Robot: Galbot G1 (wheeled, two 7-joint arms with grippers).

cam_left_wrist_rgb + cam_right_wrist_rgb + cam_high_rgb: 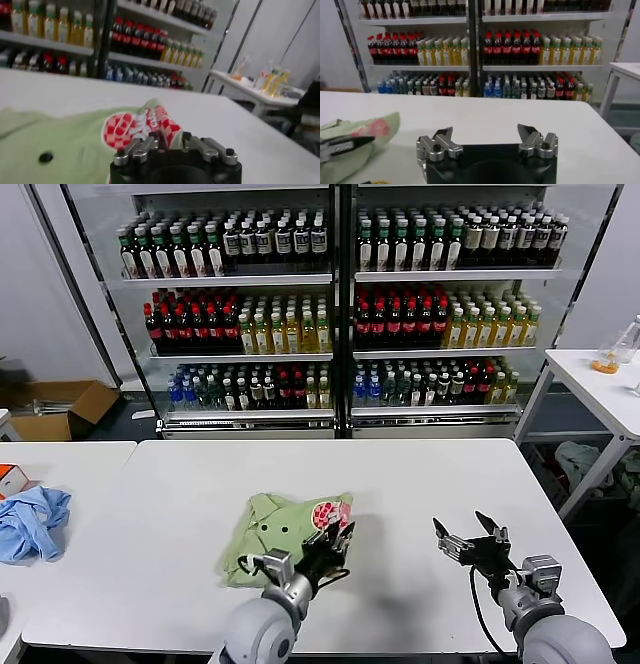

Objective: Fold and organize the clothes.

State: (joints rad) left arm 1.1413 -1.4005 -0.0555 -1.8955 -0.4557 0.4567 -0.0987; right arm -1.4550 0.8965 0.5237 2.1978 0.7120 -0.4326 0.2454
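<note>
No readable text: bottle labels (pixel 300 324) too small, shirt print (pixel 140 127) illegible.

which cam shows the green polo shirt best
The head view: the whole folded green polo shirt shows on the table. The left wrist view shows only its near part and red-and-white print; the right wrist view catches just one edge.

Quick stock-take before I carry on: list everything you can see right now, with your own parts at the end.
polo shirt: one, light green with red-and-white print, folded on the main table, centre front.
main table: one, white, in front.
blue garment: one, light blue, crumpled on the left side table.
side table: one, white, far right.
drinks cooler: one, glass-fronted, shelves of many bottles, behind the table.
cardboard box: one, brown, floor at left.
left pincer: at the shirt's printed right edge, partly open.
right pincer: open, above bare table, right of the shirt.
</note>
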